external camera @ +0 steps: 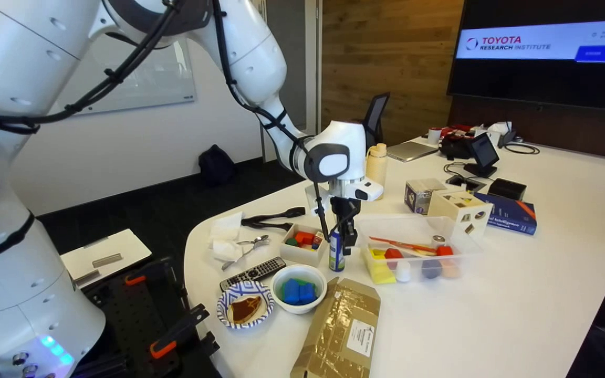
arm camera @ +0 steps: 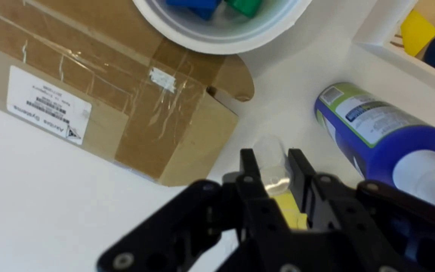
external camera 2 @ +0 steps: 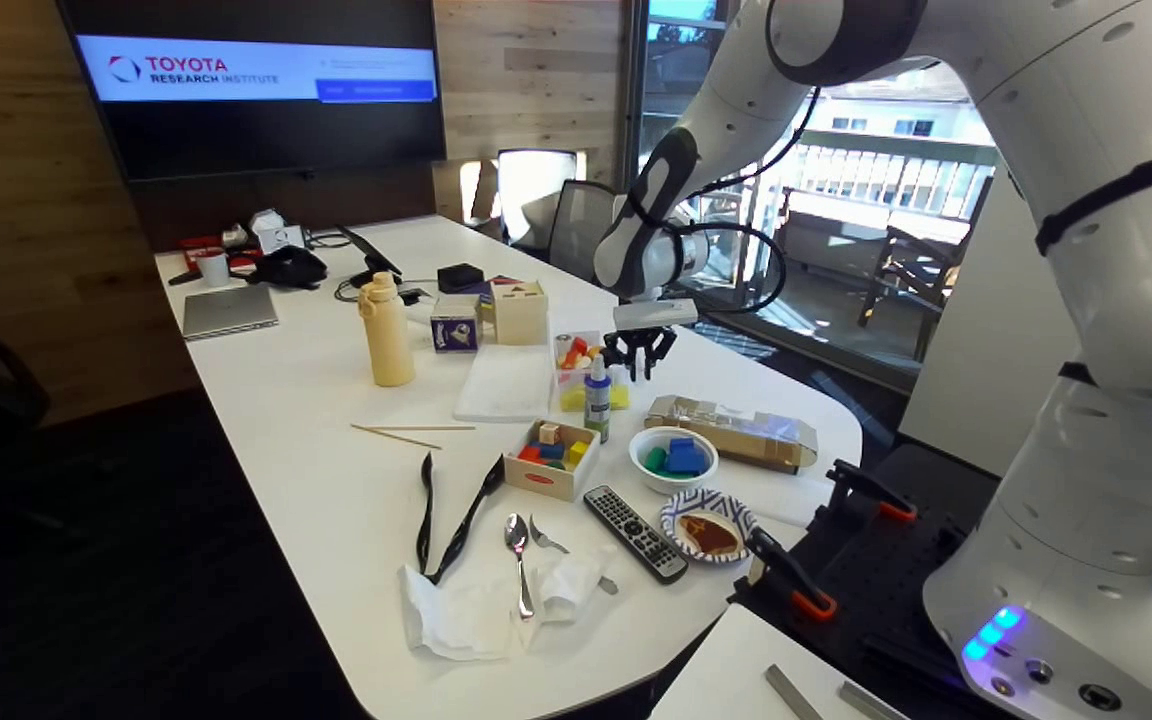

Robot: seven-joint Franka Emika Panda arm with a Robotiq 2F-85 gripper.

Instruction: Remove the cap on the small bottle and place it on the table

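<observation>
Nearest the wrist camera: black fingers (arm camera: pixel 301 166), brought together and clamped on the translucent cap (arm camera: pixel 272 166). Cap held between the two tips, to one side of the small bottle (arm camera: pixel 376 117) and apart from it; it is lifted clear of the worktop (external camera 2: pixel 306 410). Small bottle: upright on the worktop, blue body, green-edged label, white nozzle (arm camera: pixel 423 172) exposed.

Block box (external camera 2: pixel 561 488), low-walled, coloured blocks (external camera 2: pixel 552 452) inside: just beside the small bottle, on the side away from the fingers. Clear bin (external camera: pixel 386 226), mixed coloured pieces (external camera: pixel 393 255) inside: near the small bottle. White bowl (external camera: pixel 300 310): near the small bottle, on the side away from the clear bin; holds blue and green blocks (external camera: pixel 298 291). Cardboard box (arm camera: pixel 157 124), taped, white label on top: near the small bottle, next to the white bowl. Patterned plate (external camera 2: pixel 726 503): past the white bowl as seen from the small bottle; a brown item (external camera 2: pixel 708 537) on it, kind unclear. Remote (external camera 2: pixel 636 533): farther from the small bottle than the block box, buttons up. Black tongs (external camera 2: pixel 466 525): beyond the block box, reckoned from the small bottle. Cream-yellow bottle (external camera 2: pixel 391 335): upright, taller, well apart from the small bottle.
</observation>
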